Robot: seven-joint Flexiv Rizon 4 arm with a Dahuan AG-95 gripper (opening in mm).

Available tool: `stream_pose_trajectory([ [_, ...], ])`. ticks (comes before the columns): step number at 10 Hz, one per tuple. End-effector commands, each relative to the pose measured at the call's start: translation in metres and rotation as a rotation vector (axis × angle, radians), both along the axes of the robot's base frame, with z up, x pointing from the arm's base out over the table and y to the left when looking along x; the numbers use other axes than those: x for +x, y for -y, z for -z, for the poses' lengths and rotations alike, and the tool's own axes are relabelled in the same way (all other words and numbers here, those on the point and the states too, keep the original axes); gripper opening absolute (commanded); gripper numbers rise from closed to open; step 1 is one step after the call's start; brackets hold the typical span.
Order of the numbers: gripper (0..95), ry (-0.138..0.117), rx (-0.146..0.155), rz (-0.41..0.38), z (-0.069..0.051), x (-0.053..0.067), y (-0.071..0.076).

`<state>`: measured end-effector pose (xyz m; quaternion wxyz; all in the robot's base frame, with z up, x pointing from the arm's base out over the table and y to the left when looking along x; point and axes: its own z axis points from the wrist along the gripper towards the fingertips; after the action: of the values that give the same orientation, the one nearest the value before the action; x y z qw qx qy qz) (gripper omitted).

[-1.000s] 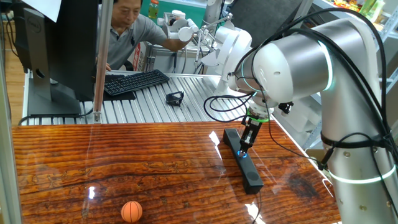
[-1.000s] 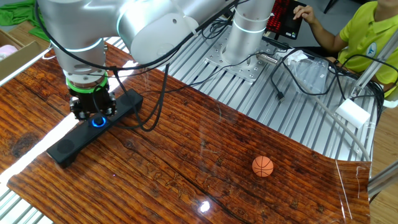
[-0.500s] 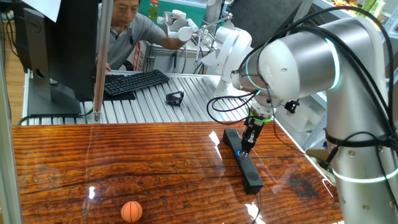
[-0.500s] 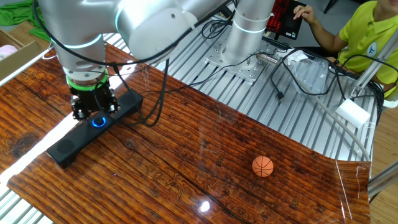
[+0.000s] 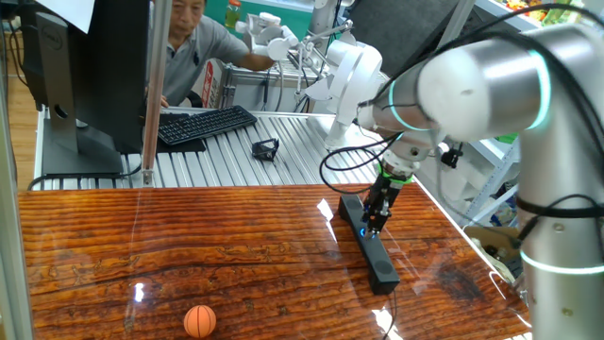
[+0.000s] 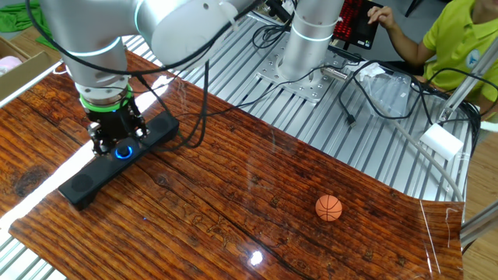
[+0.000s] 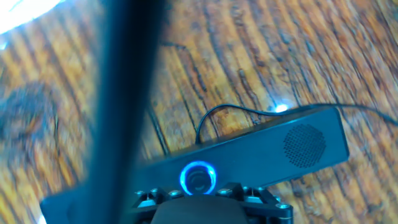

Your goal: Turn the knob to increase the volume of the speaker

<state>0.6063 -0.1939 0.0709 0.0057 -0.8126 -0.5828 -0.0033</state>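
Dark, glossy striped wood makes up the tabletop (image 6: 257, 194), and the speaker (image 6: 117, 159) lies on it near the corner where the wood meets the ribbed metal surface (image 5: 236, 151), set at a slant to both edges. Its cable (image 7: 236, 112) curls off the long side onto the wood. The knob (image 6: 122, 152) sits on the speaker's top face about midway along the bar, ringed with a blue glow, and shows in the hand view (image 7: 198, 178) just above the base of the fingers. The hand (image 6: 117, 145) points straight down over that spot, its fingers on either side of the knob; the pictures do not show whether they press on it or stand a little off it. A small orange ball (image 6: 328, 208) rests well apart from the speaker, near the opposite edge of the tabletop. A black keyboard (image 5: 203, 123) and a small black clip (image 5: 265, 148) lie on the ribbed metal surface beyond the wood.
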Motion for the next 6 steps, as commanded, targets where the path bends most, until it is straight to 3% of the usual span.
stream_pose_trajectory([
  [1, 57.0, 0.007, 0.041, -0.271, -0.009, 0.0, -0.015],
  [4, 57.0, 0.027, 0.095, -0.453, -0.012, -0.001, -0.021],
  [6, 57.0, 0.04, 0.096, -0.607, -0.017, -0.002, -0.028],
])
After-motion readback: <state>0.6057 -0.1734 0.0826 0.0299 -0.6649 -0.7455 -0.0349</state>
